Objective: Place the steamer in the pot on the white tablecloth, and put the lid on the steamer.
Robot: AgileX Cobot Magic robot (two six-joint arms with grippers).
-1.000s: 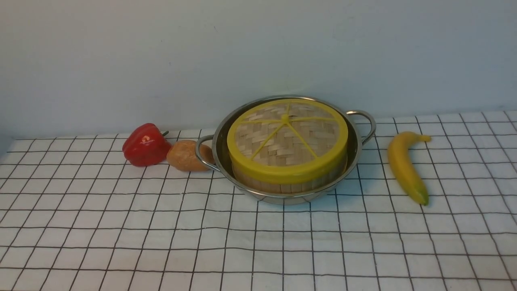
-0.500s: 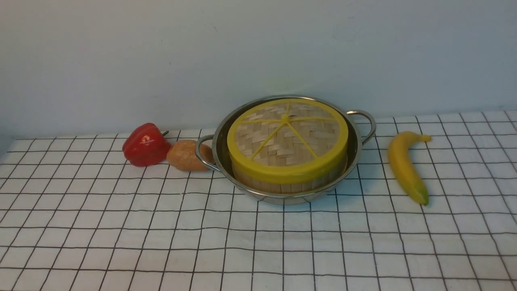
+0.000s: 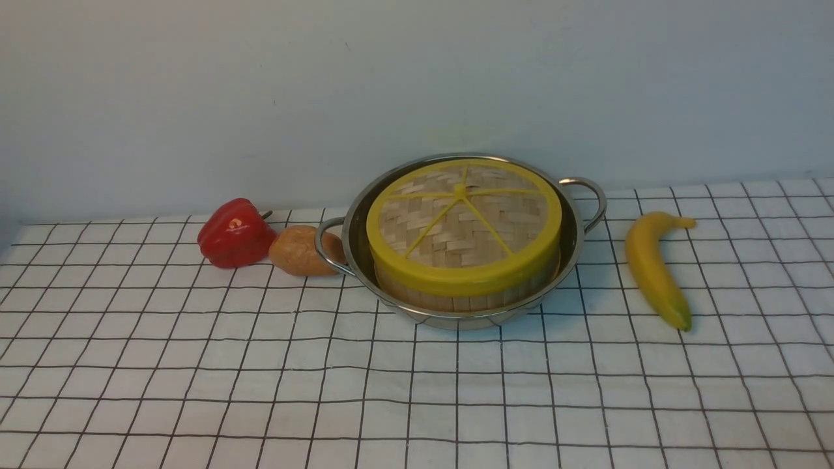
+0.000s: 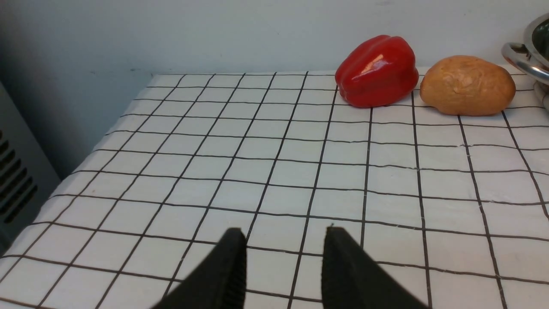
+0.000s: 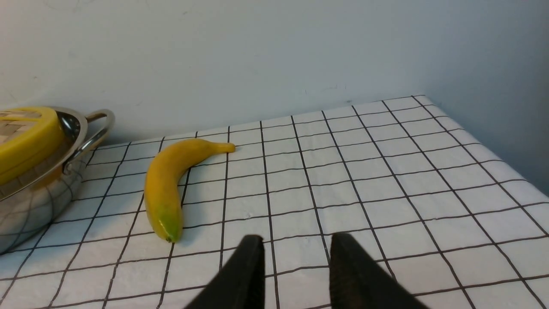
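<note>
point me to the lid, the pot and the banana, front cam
lid [image 3: 464, 225], front view, on the woven top just below the centre knob.
pot [image 3: 589, 203], front view, on its right loop handle.
banana [image 3: 648, 266], front view, on the middle of its yellow body.

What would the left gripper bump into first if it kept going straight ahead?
Probably nothing soon: ahead of the open left gripper lies only bare white grid-lined tablecloth. The shiny red bell pepper and brown potato-like lump sit off to one side.
</note>
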